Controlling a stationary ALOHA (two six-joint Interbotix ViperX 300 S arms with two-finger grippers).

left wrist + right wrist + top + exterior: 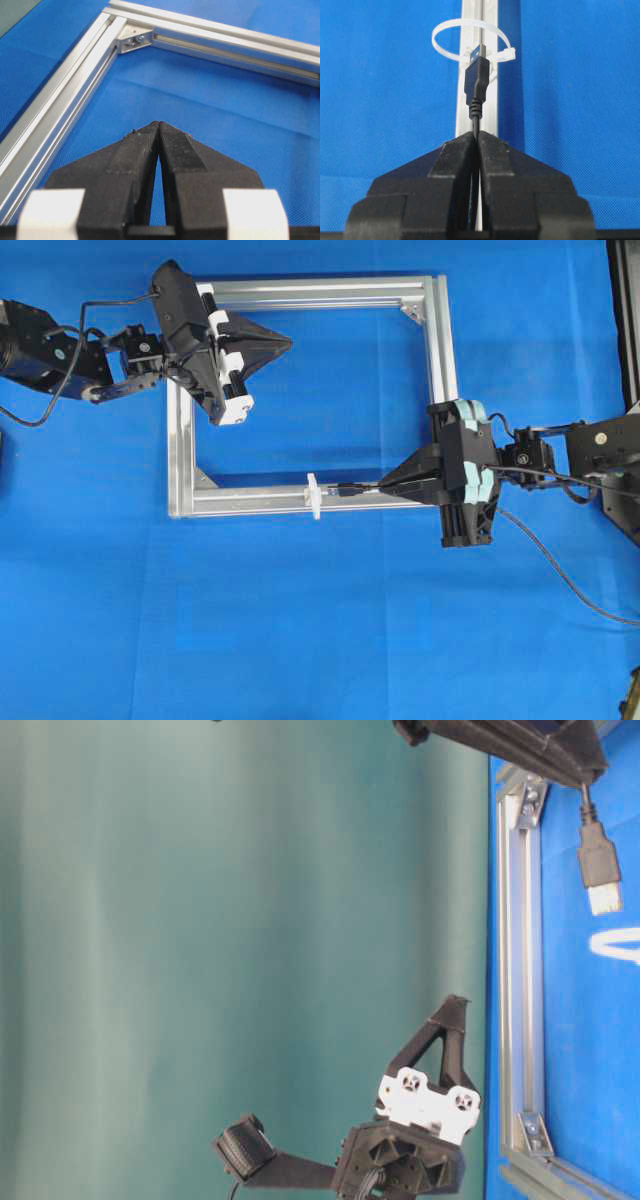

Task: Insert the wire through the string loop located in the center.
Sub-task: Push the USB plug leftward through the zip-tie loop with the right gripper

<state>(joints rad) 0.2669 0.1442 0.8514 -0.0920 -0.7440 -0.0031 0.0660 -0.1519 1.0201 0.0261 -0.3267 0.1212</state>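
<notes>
Black wire (476,92), pinched in the closed right gripper (476,137), points its plug at the white string loop (472,47) at frame centre-top; threading remains. Left gripper (159,127) sits closed, empty, upper left overhead.

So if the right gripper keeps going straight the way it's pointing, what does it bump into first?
Probably the string loop. The right gripper is shut on the wire, and the plug points at that white loop on the silver frame. The plug would likely enter it first; depth is hard to judge.
</notes>
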